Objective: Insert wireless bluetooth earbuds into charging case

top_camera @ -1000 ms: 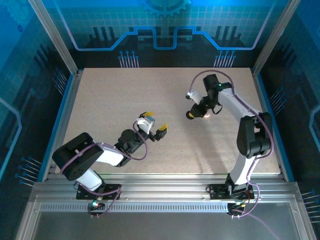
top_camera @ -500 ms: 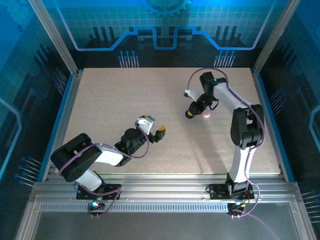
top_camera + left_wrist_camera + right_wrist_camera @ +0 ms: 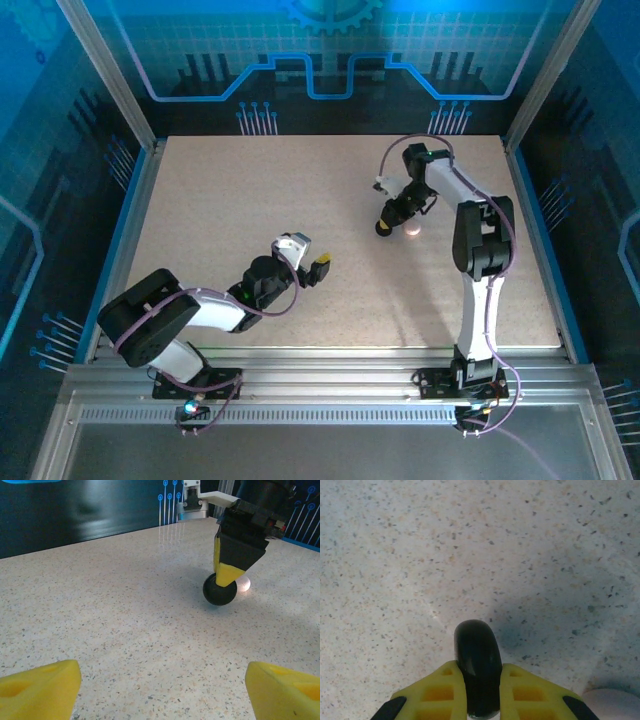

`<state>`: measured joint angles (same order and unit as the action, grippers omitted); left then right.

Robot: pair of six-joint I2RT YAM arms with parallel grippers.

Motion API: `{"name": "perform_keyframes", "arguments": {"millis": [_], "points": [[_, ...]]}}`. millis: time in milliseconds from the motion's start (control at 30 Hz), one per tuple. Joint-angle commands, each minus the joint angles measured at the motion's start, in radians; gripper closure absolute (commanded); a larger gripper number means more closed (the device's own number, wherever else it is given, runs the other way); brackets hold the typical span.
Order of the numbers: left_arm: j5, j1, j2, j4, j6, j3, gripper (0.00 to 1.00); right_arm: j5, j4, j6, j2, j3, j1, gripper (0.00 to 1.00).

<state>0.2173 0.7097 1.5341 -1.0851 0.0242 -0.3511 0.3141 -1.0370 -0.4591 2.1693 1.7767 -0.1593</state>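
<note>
Charging case [image 3: 383, 229], small round glossy black puck, pinched on edge in right gripper [image 3: 386, 222] over the right half of the speckled beige tabletop [image 3: 220, 190], nearer the far edge than the near one. From above, little more than a dark dot under the arm.

From the right wrist: narrow rim of the case [image 3: 477, 660] standing upright, clamped tight between two yellow fingers [image 3: 437, 697]. Inside hidden, so contents impossible to tell.

From the left wrist: full round face of the puck [image 3: 219, 591] below a yellow fingertip, down at the surface; touching or just clear, cannot tell. Just beside it, toward the right edge, a pale round spot [image 3: 243, 583], too blurred to identify.

Left gripper [image 3: 320, 264] near the tabletop's middle, well apart from the case, spread wide with nothing between its yellow fingertips [image 3: 40, 690].
</note>
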Motion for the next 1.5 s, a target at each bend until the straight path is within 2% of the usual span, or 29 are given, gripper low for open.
{"name": "perform_keyframes", "arguments": {"millis": [0, 233, 333, 533, 933, 1233, 1333, 1467], "points": [[0.001, -0.007, -0.009, 0.017, -0.004, -0.030, 0.14, 0.026, -0.062, 0.030, 0.049, 0.055, 0.019, 0.88], [-0.007, -0.007, -0.008, 0.030, 0.017, -0.038, 0.15, 0.013, -0.124, 0.060, 0.112, 0.117, 0.030, 0.86], [-0.011, -0.007, -0.008, 0.042, 0.022, -0.044, 0.15, 0.009, -0.126, 0.074, 0.121, 0.122, 0.035, 0.81], [-0.012, -0.007, -0.016, 0.047, 0.031, -0.050, 0.15, -0.004, -0.117, 0.104, 0.129, 0.134, 0.044, 0.64], [0.004, -0.007, -0.044, 0.086, 0.059, -0.048, 0.14, -0.052, -0.127, 0.119, 0.145, 0.171, 0.046, 0.56], [0.014, -0.006, -0.127, 0.161, -0.030, -0.031, 0.15, -0.056, -0.028, 0.141, 0.029, 0.089, 0.035, 0.54], [0.036, -0.007, -0.193, 0.234, -0.047, -0.035, 0.14, -0.033, 0.063, 0.162, -0.081, -0.014, 0.037, 0.52], [0.052, -0.043, -0.283, 0.383, -0.099, -0.057, 0.12, -0.041, 0.270, 0.232, -0.277, -0.242, 0.039, 0.51]]}}
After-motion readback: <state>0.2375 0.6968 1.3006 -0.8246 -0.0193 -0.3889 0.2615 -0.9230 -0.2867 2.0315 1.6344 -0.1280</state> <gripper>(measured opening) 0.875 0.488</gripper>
